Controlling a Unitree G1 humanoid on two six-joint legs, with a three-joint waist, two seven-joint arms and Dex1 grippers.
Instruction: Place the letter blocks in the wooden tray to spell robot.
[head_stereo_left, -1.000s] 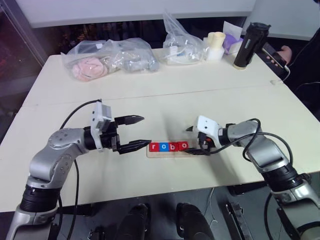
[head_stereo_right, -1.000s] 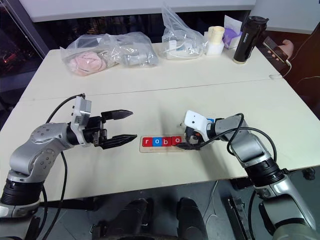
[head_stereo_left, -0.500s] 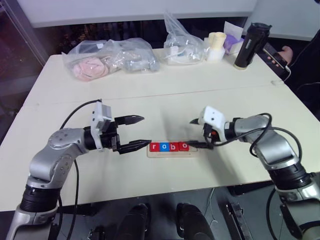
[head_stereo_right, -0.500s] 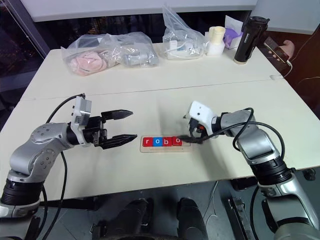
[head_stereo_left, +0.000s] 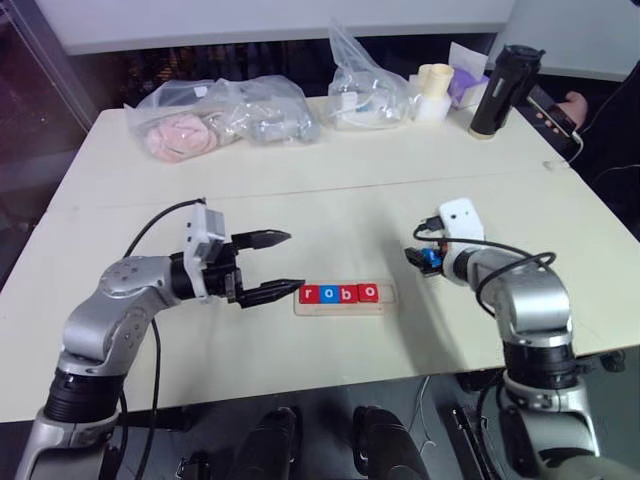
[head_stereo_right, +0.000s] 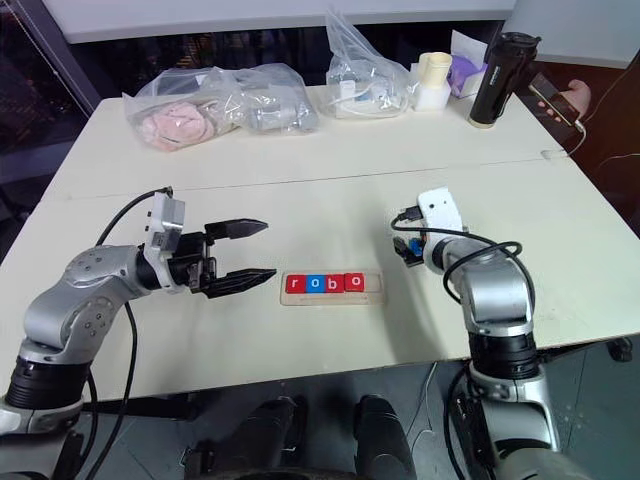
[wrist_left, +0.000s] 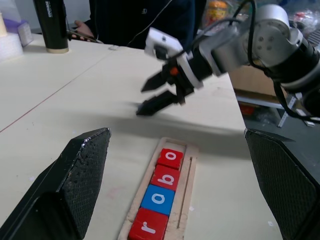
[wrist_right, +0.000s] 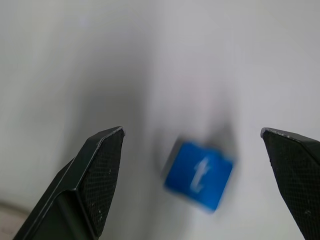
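A: Where does the long shallow light-wood tray (head_stereo_left: 339, 301) lie?
B: On the cream table (head_stereo_left: 300, 180), near its front edge, about six o'clock from the table's middle. Four small flat square letter tiles sit in it, reading r, o, b, o: a red r tile (head_stereo_left: 307, 294), a blue o tile (head_stereo_left: 326, 294), a red b tile (head_stereo_left: 346, 293) and a red o tile (head_stereo_left: 367, 292). The slot at the tray's three o'clock end is bare.

A: And the fifth tile?
B: The blue t tile (wrist_right: 199, 175) lies flat on the table beneath the right gripper (wrist_left: 156, 91), well apart from the tray, at the tray's two o'clock.

A: How do the grippers stand?
B: The right one's black fingers (wrist_right: 95, 175) are spread wide, one either side of the t tile, gripping nothing. The left gripper (head_stereo_left: 270, 263) sits at the tray's nine o'clock, pointing at the r end, fingers apart and empty, the lower fingertip just beside the tray.

A: Anything else on the table?
B: At the far edge, twelve o'clock, lie clear plastic bags (head_stereo_left: 225, 115) and a black bottle (head_stereo_left: 503, 90).
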